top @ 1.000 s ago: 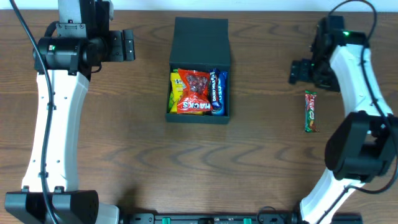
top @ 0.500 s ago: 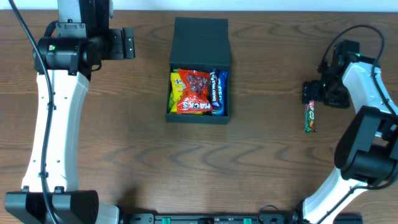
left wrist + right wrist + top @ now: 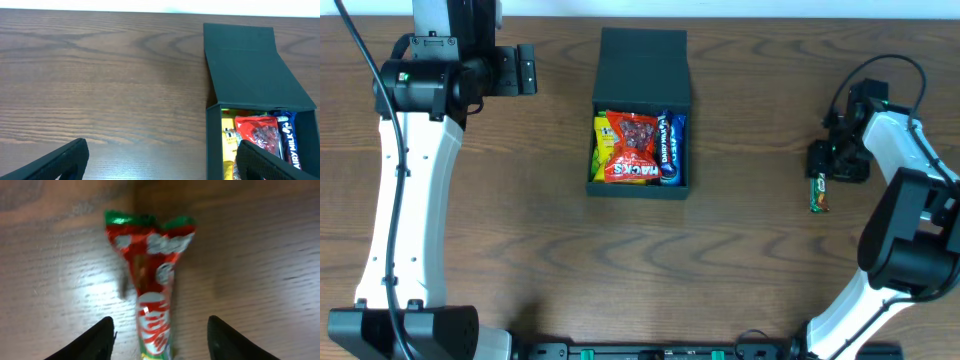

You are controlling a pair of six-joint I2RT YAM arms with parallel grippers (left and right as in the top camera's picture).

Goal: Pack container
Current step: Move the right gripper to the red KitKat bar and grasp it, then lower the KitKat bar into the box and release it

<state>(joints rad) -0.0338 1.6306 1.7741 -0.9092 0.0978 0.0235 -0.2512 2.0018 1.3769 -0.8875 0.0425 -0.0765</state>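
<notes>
The container [image 3: 642,52] is a matte black square box, its flap lid laid open at the back. It holds a red packet [image 3: 632,146], a yellow packet and a blue chocolate bar [image 3: 671,148]; it also shows in the left wrist view [image 3: 250,65]. A red and green KitKat bar [image 3: 819,193] lies on the table at the right. My right gripper [image 3: 823,163] is open and low over its upper end; in the right wrist view the bar [image 3: 152,295] lies between the fingers [image 3: 160,337]. My left gripper [image 3: 528,71] is open and empty, left of the container.
The brown wooden table [image 3: 520,230] spans the view, its far edge along the top. My two white arms stand at the left and right sides.
My right gripper has moved down and toward the KitKat bar, from above and left of it to right over its upper end. The left arm has not moved.
</notes>
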